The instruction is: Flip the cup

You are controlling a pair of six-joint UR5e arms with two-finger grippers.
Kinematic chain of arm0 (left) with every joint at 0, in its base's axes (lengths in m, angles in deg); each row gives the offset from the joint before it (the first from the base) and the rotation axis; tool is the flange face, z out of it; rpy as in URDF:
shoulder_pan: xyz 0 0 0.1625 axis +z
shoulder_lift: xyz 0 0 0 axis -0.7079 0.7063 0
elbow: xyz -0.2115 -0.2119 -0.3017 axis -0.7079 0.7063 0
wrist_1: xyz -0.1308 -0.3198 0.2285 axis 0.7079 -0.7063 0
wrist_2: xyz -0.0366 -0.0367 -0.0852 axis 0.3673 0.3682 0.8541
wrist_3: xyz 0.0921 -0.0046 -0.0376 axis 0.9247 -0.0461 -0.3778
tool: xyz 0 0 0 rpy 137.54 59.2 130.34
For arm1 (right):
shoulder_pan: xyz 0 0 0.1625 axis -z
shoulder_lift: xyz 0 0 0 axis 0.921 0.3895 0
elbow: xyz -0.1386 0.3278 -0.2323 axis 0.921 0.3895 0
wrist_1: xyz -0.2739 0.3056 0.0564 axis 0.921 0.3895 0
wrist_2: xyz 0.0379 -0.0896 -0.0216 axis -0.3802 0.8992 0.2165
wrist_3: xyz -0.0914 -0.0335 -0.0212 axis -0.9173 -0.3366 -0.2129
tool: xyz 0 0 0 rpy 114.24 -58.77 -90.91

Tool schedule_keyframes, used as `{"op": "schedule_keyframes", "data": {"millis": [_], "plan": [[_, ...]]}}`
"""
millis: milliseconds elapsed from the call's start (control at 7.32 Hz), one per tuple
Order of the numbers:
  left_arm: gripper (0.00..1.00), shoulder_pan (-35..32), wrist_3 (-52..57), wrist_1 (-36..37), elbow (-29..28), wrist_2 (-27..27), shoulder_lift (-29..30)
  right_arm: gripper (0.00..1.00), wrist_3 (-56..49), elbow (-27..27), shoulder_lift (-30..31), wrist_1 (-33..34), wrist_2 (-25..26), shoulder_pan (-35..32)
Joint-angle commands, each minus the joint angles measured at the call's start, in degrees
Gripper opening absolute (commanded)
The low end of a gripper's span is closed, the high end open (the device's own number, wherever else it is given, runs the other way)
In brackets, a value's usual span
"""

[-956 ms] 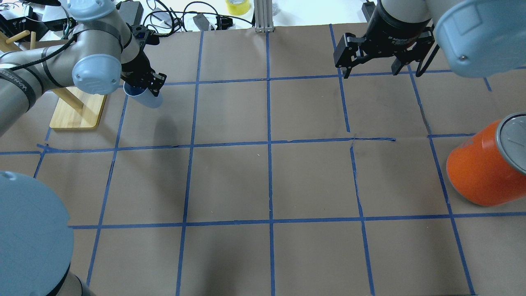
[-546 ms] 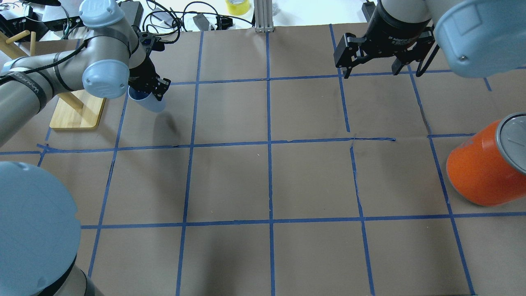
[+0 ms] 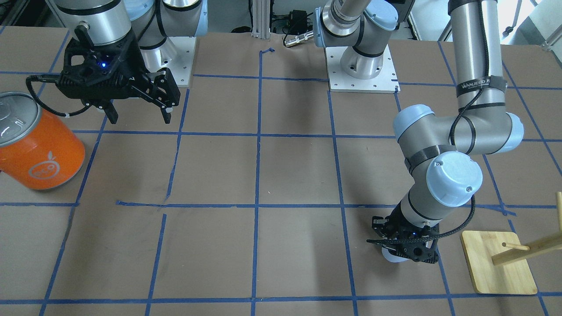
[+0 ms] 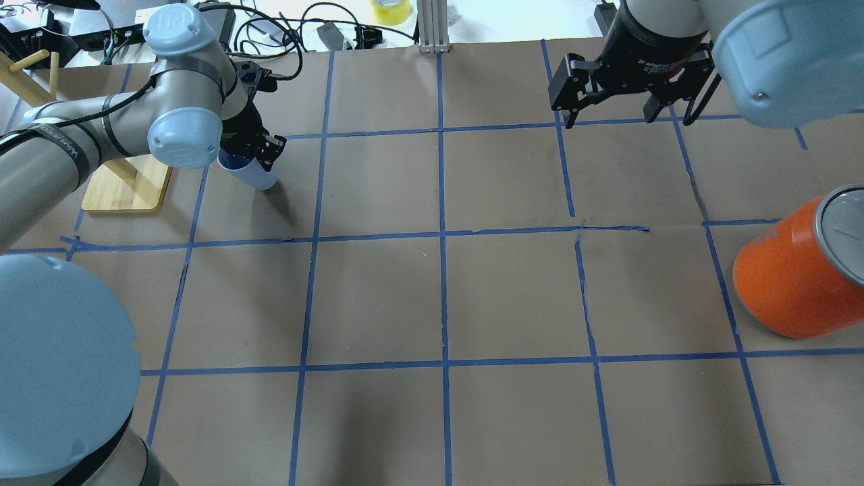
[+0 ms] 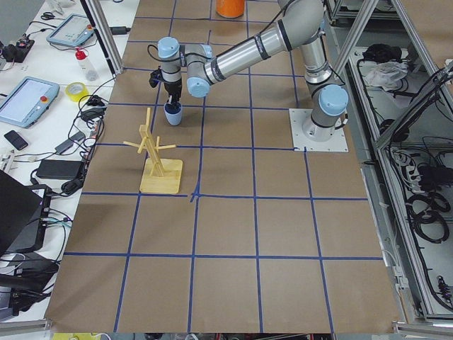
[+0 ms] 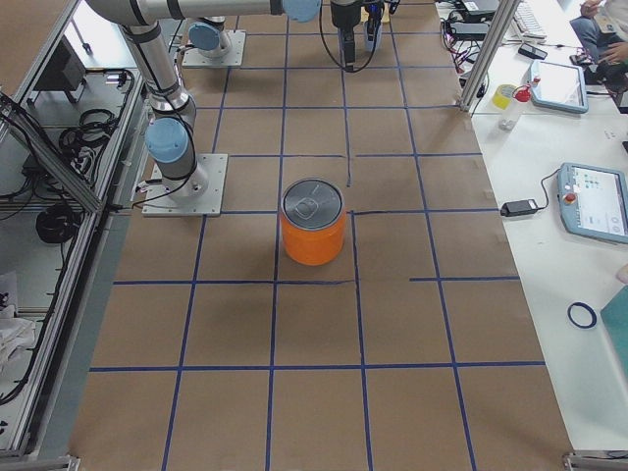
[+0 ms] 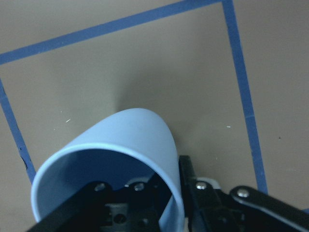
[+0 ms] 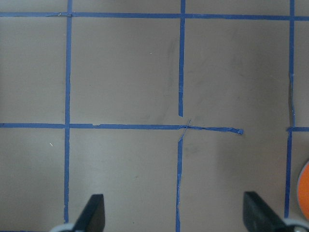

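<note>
The cup [image 4: 253, 174] is a small pale blue-white tumbler with a blue inside. It is held upright just above the brown table at the far left of the overhead view, its open mouth up and its base down. My left gripper [image 4: 248, 154] is shut on the cup's rim, one finger inside and one outside, as the left wrist view shows on the cup [image 7: 125, 159]. The cup also shows in the front view [image 3: 392, 256] and the left view [image 5: 173, 113]. My right gripper [image 4: 611, 111] is open and empty, high over the far right of the table.
A large orange can [image 4: 796, 270] with a silver lid stands at the right edge. A wooden rack on a bamboo base [image 4: 128, 182] stands just left of the cup. Blue tape lines grid the brown table; cables lie beyond its far edge.
My left gripper has carried the cup a little right and toward the near side, lower toward the table, and kept it upright. The right arm has not moved.
</note>
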Motion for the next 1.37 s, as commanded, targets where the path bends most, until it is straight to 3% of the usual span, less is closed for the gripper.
{"op": "schedule_keyframes", "data": {"millis": [0,410,683,820,956,1093,1230], "plan": [[0.29,-0.2,-0.2,1.0,0.4,0.1,0.1,1.0,0.0,0.0,0.0,0.1,0.1,0.0],[0.59,-0.3,0.1,3.8,-0.3,0.1,-1.0,1.0,0.0,0.0,0.0,0.4,0.1,0.0],[0.7,-1.3,0.2,1.7,-1.9,-0.1,-5.6,1.0,0.0,0.0,0.0,0.4,0.1,0.0],[0.7,-1.3,0.2,-6.1,-4.7,-0.4,-9.7,1.0,0.0,0.1,0.0,0.4,0.1,0.0],[0.7,-1.4,-0.1,-18.6,-10.0,-0.6,-13.4,1.0,0.0,0.1,0.0,0.5,0.2,0.0],[0.75,-1.4,-0.7,-29.3,-14.0,-0.4,-16.8,1.0,0.1,0.0,0.1,0.5,0.2,0.0],[0.83,-1.6,-4.5,-36.0,-14.4,0.1,-20.8,1.0,0.5,0.0,0.1,0.5,0.1,-0.1]]}}
